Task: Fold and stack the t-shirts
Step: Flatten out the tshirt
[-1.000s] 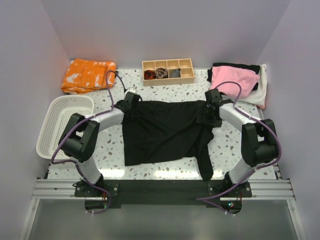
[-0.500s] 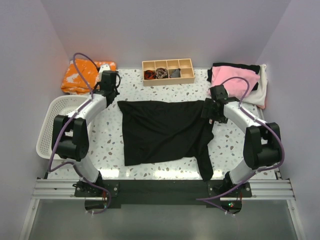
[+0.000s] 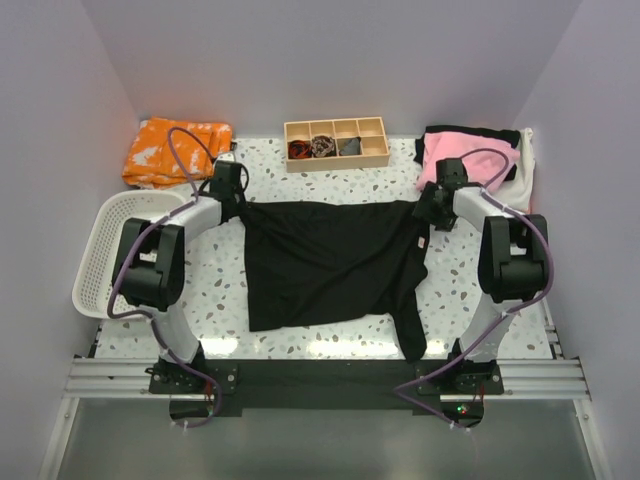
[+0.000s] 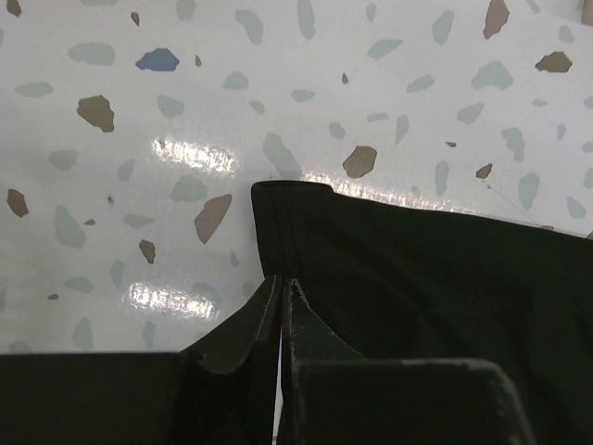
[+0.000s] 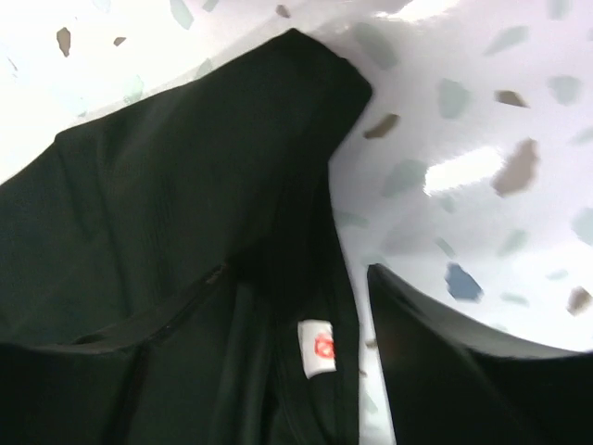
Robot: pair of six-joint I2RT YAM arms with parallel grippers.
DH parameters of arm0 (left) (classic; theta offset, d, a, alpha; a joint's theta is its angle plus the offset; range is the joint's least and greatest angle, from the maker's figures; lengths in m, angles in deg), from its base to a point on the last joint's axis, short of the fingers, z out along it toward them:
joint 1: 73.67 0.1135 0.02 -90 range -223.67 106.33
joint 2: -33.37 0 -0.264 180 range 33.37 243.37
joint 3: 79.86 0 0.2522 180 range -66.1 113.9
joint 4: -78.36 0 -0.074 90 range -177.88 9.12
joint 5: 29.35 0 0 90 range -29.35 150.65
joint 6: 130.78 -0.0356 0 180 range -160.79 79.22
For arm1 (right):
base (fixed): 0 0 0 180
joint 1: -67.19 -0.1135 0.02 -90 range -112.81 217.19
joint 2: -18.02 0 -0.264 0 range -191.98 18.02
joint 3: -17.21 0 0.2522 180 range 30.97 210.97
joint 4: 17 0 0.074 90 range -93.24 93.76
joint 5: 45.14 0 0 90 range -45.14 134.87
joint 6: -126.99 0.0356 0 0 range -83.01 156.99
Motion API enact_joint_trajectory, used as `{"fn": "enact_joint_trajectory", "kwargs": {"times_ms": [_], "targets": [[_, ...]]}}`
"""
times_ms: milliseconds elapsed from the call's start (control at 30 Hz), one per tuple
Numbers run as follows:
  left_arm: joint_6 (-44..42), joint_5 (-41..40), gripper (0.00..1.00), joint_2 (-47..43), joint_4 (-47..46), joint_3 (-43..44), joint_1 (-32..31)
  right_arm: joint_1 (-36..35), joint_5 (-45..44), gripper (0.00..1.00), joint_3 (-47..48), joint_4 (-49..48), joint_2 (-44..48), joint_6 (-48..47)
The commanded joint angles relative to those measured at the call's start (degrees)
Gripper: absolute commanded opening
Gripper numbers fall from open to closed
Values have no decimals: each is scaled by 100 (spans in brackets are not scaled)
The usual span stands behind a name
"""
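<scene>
Left gripper [image 4: 281,283]: fingers are shut but empty over the hem of the black t-shirt [image 3: 325,260], just below its far-left corner. Cloth is lying flat beneath the closed tips.

Right gripper [image 3: 431,207]: jaws are standing apart over the far-right corner. One finger [image 5: 435,362] is showing with a sliver of table between it and the cloth; the other is lost against the black fabric. It is gripping nothing. A white label [image 5: 317,349] is lying just beside that finger.

The shirt is lying spread in the middle of the table [image 3: 225,285], far edge lying straight between the two grippers, one sleeve trailing toward the near-right edge. The table is glossy white with coloured flecks and is throwing glare. Pale lavender walls [image 3: 330,60] are closing in three sides.

Against half a second ago: the left gripper, then off the cloth and nearer the orange cloth [image 3: 170,150], is now back over the corner. The right gripper is sitting slightly farther back and right. The shirt's outline is looking about the same.

Around: a white basket [image 3: 140,195] is sitting at the left edge, a wooden compartment tray [image 3: 335,162] at the far centre, a pile of t-shirts [image 3: 470,162], pink on top, at the far right. The right arm's cable is looping across that pile.
</scene>
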Motion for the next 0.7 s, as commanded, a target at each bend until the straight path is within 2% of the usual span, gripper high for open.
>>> {"fn": "enact_joint_trajectory", "kwargs": {"times_ms": [0, 67, 133, 167, 200, 233, 267, 300, 333, 433, 667], "targets": [[185, 237, 8, 115, -357, -129, 2, 85, 706, 57, 164, -681, -263, 145], [220, 211, 9, 107, -374, -208, 2, 103, 829, 57, 147, -839, -351, 154], [229, 185, 15, 89, -409, -295, 2, 112, 848, 47, 111, -892, -386, 128], [246, 184, 21, 106, -444, -305, 2, 120, 856, 40, 103, -971, -395, 102], [247, 184, 24, 124, -462, -322, 2, 138, 883, 27, 94, -998, -395, 84], [255, 202, 27, 150, -454, -322, 2, 147, 900, 20, 85, -1015, -386, 75], [264, 228, 26, 168, -462, -322, 2, 147, 883, 5, 68, -1050, -343, 49], [264, 263, 22, 220, -488, -322, 2, 173, 900, 0, 50, -1051, -308, 40], [264, 298, 12, 255, -506, -340, 2, 164, 944, 0, 32, -1077, -255, 22], [194, 395, 0, 422, -664, -288, 2, 173, 953, 0, -47, -1060, 78, -39], [62, 501, 0, 730, -708, 187, 169, 164, 409, 0, -240, -358, 1002, -162]]}}
